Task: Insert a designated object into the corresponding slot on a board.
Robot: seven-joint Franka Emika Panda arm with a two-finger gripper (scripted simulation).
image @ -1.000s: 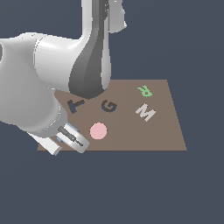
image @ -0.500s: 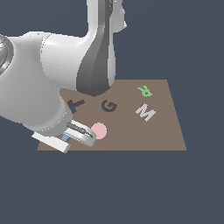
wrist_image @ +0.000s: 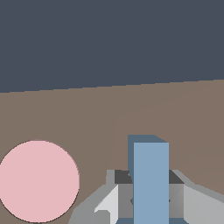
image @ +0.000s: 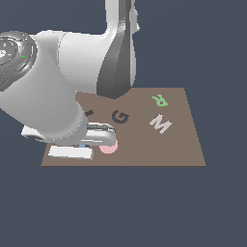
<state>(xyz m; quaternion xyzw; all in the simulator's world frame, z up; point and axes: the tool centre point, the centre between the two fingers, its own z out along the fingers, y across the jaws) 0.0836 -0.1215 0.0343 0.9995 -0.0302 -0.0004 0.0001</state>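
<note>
The designated object, a light-blue T block point(wrist_image: 151, 175), stands between my gripper's point(wrist_image: 151, 194) two fingers, whose grey pads point(wrist_image: 124, 183) press on both of its sides. In the exterior view only a sliver of the blue block point(image: 83, 145) shows under the gripper point(image: 82, 147), low over the front left corner of the brown board point(image: 183, 144). My arm hides nearly all of the slot; a dark bit of it point(image: 88, 113) shows just left of the G recess point(image: 120, 116).
A pink round disc point(image: 109, 147) point(wrist_image: 39, 180) lies on the board right beside the gripper. A grey-white M point(image: 160, 124) and a green R point(image: 159, 100) lie on the board's right half. The bulky arm point(image: 58, 96) overhangs the board's left side.
The arm has swung further over the board's left part and now covers the T slot. The gripper has turned and moved to the right, with the blue block.
</note>
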